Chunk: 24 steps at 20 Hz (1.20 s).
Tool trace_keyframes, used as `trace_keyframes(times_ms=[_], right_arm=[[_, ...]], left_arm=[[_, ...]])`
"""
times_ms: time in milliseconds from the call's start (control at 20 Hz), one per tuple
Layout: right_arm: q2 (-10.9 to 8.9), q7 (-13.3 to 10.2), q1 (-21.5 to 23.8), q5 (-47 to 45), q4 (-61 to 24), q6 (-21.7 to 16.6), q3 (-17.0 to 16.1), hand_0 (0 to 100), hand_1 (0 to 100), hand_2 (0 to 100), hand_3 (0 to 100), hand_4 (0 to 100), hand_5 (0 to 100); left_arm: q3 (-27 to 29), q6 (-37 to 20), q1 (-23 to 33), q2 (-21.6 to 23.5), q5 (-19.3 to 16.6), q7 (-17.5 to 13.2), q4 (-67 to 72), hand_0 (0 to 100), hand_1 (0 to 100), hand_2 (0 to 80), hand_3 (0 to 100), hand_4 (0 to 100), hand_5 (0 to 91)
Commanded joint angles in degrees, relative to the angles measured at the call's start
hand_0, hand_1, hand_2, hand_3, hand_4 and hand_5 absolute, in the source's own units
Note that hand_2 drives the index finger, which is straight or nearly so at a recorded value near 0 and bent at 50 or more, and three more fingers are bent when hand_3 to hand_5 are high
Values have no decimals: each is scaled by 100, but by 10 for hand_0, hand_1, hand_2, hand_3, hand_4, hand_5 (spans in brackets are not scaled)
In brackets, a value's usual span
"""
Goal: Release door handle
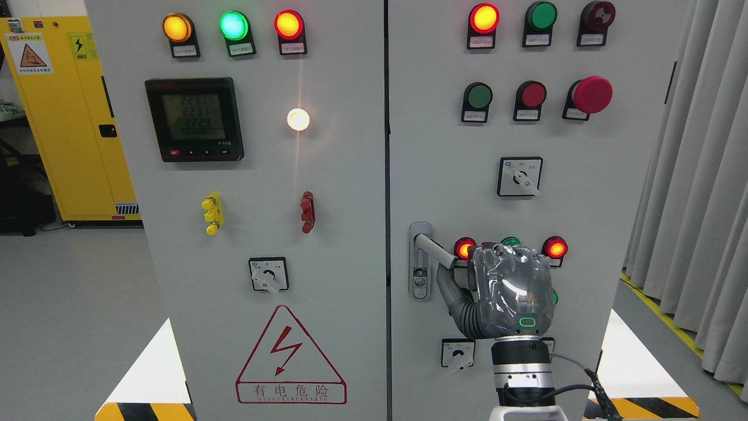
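Observation:
The grey door handle (433, 250) sits on the left edge of the cabinet's right door (619, 193). Its lever is swung out and slants down to the right from its base plate (420, 275). My right hand (509, 292), wrapped in clear film, comes up from the bottom edge and shows its back just right of the lever's tip. The thumb (449, 289) sticks out to the left, right under the lever. No finger wraps the lever, and its end shows bare. The other fingers are hidden behind the back of the hand. My left arm is out of sight.
The left door (345, 193) carries a meter (194, 119), lit lamps and a rotary switch (268, 275). Lamps, push buttons and a red mushroom button (591, 95) cover the right door. A yellow cabinet (64, 117) stands at far left, grey curtains (701, 193) at right.

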Motion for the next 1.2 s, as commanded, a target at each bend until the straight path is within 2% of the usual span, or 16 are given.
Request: trace_keyframes(times_ms=[0, 802, 1152], right_arm=[[-73, -4, 14, -5, -23, 1, -5, 619, 381, 964, 1000, 1000, 991], [-73, 5, 49, -5, -32, -60, 4, 666, 390, 964, 1000, 1000, 990], [-73, 5, 22, -5, -40, -86, 4, 658, 399, 964, 1000, 1000, 989]], left_arm=[[0, 3, 0, 0, 3, -2, -70, 120, 556, 0, 0, 0, 0], [0, 3, 0, 0, 3, -2, -70, 120, 556, 0, 0, 0, 0], [0, 3, 0, 0, 3, -2, -70, 120, 556, 0, 0, 0, 0]])
